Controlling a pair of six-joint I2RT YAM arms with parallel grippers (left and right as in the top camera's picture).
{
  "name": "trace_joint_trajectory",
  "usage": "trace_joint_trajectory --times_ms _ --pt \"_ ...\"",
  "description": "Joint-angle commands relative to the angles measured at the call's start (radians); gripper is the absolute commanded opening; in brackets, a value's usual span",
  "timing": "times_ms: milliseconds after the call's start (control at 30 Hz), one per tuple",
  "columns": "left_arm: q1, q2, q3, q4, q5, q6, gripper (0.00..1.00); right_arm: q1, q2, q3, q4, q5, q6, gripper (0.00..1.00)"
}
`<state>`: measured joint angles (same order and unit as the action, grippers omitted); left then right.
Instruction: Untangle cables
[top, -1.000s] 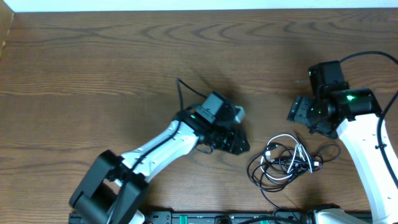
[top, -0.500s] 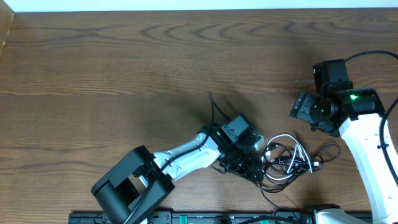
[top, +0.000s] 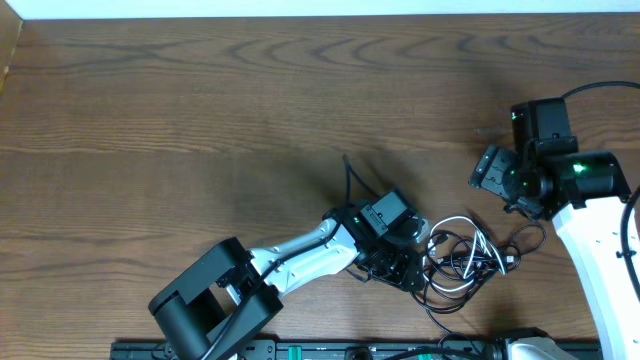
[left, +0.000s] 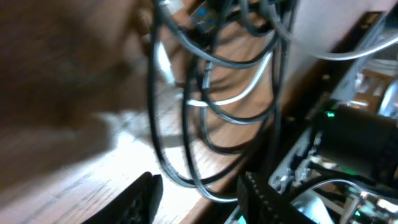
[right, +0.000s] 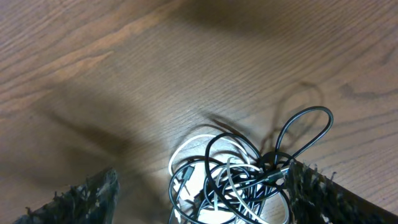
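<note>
Wooden table (top: 150, 100); cables (top: 468, 256) partly hidden by left end effector (top: 405, 272), fingers apart; right end effector (top: 488, 175) apart too.

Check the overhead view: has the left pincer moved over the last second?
Yes. The left pincer has swung right and toward the near edge of the table, from mid-table to the left side of the cables, which lie where they were.
</note>
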<state>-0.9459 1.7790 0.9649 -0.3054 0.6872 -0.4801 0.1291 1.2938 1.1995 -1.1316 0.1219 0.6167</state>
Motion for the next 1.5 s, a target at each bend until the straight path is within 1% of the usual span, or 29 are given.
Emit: trace_joint_trajectory --times_ms 0,100,233,300,1100,1467 --pt "-0.001 0.013 0.020 -0.011 -0.080 -0.062 0.49 -0.004 -0.022 0.012 0.003 0.014 -0.013 0.83" --pt "-0.003 0.013 0.019 -0.011 -0.113 -0.084 0.52 -0.004 -0.023 0.012 0.003 0.014 -0.012 0.83" --pt "-0.016 0.014 0.018 0.006 -0.113 -0.082 0.59 -0.004 -0.023 0.012 0.003 0.013 -0.012 0.83" --pt "-0.023 0.014 0.018 0.023 -0.113 -0.083 0.59 -0.004 -0.023 0.012 0.003 0.006 -0.012 0.83" --pt "-0.048 0.014 0.005 0.050 -0.114 -0.090 0.59 -0.004 -0.048 0.012 0.019 -0.002 -0.012 0.82" --pt "-0.081 0.015 0.003 0.050 -0.157 -0.097 0.58 -0.004 -0.055 0.012 0.022 -0.002 -0.011 0.82"
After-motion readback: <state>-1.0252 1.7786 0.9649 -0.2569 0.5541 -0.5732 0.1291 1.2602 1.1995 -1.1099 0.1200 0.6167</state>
